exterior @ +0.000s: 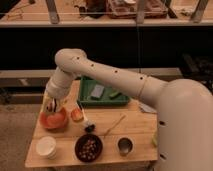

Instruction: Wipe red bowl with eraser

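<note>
Gripper (50, 106) low over the red bowl (54, 121), which sits at the left edge of the bench (137, 126).
I cannot tell whether it is spread or closed, nor pick the eraser out from it. An orange lump (76, 115) sits just right of the bowl. The green tray (106, 103) is at the back edge. A white cup (46, 147), dark bowl (88, 148) and metal cup (124, 145) line the front edge.

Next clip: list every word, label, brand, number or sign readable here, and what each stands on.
No text can be read anywhere.
The robot arm, red bowl, green tray and white cup show no markings.
The gripper, at the red bowl's rear-left rim, shows no label.
The clutter on the back shelf is too blurred to tell.
</note>
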You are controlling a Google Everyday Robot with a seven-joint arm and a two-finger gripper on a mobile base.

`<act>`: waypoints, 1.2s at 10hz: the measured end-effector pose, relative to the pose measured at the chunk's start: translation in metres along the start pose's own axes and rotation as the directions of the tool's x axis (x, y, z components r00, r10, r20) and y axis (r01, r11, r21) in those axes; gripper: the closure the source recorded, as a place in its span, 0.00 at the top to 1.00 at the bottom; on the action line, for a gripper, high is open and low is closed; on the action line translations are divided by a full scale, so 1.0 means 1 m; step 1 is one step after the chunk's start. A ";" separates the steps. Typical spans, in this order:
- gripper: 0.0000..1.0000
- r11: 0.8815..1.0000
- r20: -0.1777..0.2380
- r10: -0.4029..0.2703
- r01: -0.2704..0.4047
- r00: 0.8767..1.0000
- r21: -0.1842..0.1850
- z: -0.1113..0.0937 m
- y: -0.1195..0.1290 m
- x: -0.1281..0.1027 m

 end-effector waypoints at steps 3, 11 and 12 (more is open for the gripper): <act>0.09 0.999 0.017 0.028 -0.027 0.999 -0.032 0.039 0.029 0.019; 0.09 1.000 0.122 0.014 -0.012 0.992 -0.023 0.096 0.058 0.020; 0.09 1.000 0.128 0.021 -0.019 0.992 -0.018 0.097 0.062 0.016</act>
